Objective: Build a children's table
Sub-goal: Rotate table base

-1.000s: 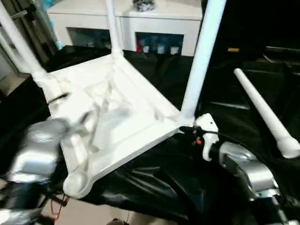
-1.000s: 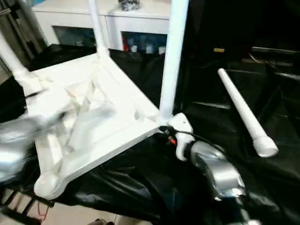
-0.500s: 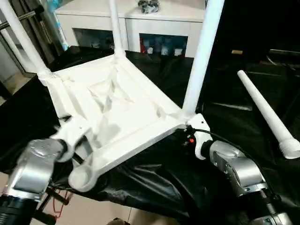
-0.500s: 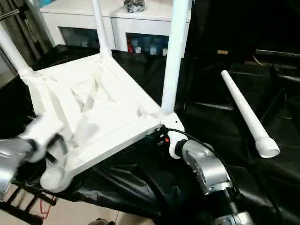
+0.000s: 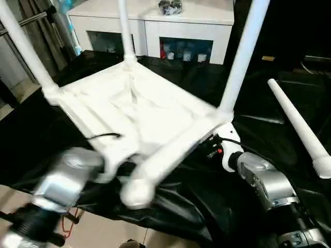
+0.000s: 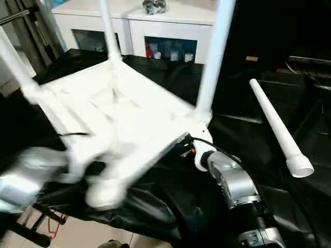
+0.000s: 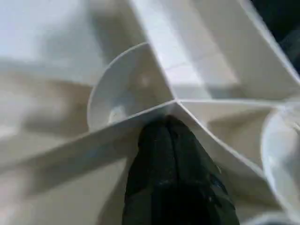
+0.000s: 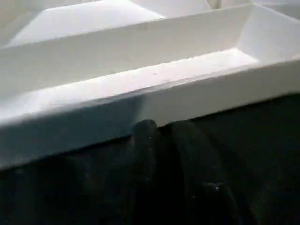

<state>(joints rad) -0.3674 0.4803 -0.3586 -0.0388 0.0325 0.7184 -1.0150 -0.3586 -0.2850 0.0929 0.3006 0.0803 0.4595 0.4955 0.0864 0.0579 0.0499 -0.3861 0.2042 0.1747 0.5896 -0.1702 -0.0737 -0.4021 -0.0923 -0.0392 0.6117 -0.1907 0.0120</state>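
Since a second ago, the upturned tabletop (image 5: pixel 139 111) has swung round on the black cloth (image 5: pixel 196 201): its empty near corner socket (image 5: pixel 135 192) now sits further toward the right gripper's side, and the leg beside that gripper leans more to the right. The left forearm (image 5: pixel 62 181) has come in from the left and now lies under the near left edge of the top, blurred with motion.

Three legs stand up from the corner sockets: the far left leg (image 5: pixel 23 46), the far middle leg (image 5: pixel 125 31) and the near right leg (image 5: pixel 243 57). The fourth leg (image 5: pixel 297 124) lies loose on the cloth, well apart to the right of the top, its wider end nearest the camera.

In the left wrist view the left gripper (image 7: pixel 171 136) has its two black fingers closed on a thin rib on the underside just beside a round socket (image 7: pixel 124 89). In the right wrist view the right gripper (image 8: pixel 161 129) shows two dark fingers close together with a narrow gap, their tips right against the lower outer edge of the white rim (image 8: pixel 154 101); I cannot tell whether they pinch that edge or only rest against it. From the head views the right wrist (image 5: pixel 258 178) lies just below the corner that carries the near right leg.

A white cabinet (image 5: pixel 155 26) with glass doors stands behind the cloth.
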